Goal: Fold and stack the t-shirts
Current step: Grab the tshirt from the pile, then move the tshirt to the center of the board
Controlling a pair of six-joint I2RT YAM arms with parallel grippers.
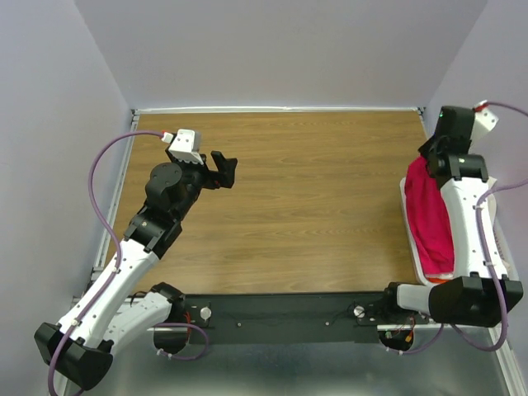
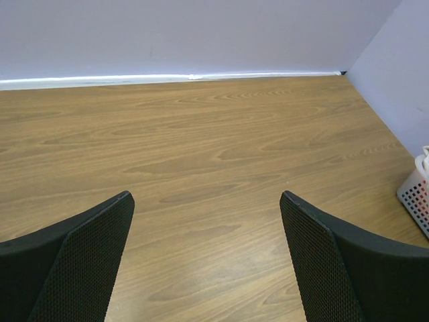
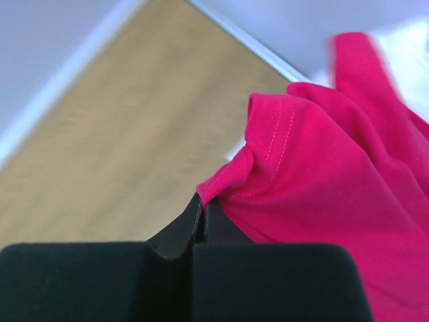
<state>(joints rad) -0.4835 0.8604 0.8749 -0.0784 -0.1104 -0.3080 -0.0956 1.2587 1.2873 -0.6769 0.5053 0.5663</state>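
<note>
Right tool [image 3: 201,213] pinches only a thin hem of the red shirt [image 3: 322,174]; lifted from the basket [image 2: 414,194], it may slip or snag. Left tool [image 2: 206,198] gapes wide, empty.

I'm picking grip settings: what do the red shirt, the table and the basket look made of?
The red shirt: soft knit cloth, probably cotton jersey, matte; it folds and shows a stitched hem. The table: wood-grain, likely laminate, with a slight sheen. The basket: white plastic, judging by its moulded grid wall.
</note>
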